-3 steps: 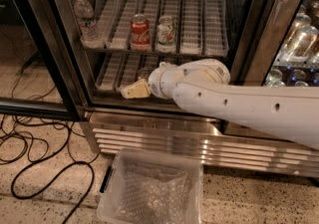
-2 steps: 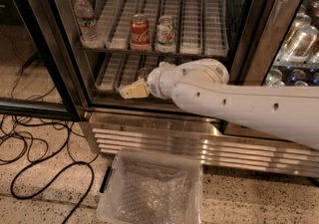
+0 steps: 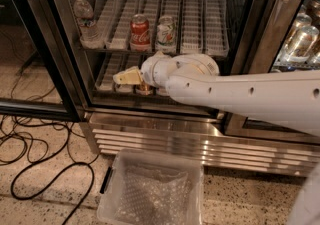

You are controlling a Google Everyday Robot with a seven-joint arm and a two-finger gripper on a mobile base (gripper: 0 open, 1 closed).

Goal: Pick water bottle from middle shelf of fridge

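My pincer, level with the lower rack of the fridge; whether it is released or clenched I cannot tell. Just above it, the middle shelf carries a red can and a pale can. Higher and further left, at that shelf's end, the water bottle stands upright, apart from the pincer. Below the pincer, a clear bin on the floor

Middle shelf above end effector
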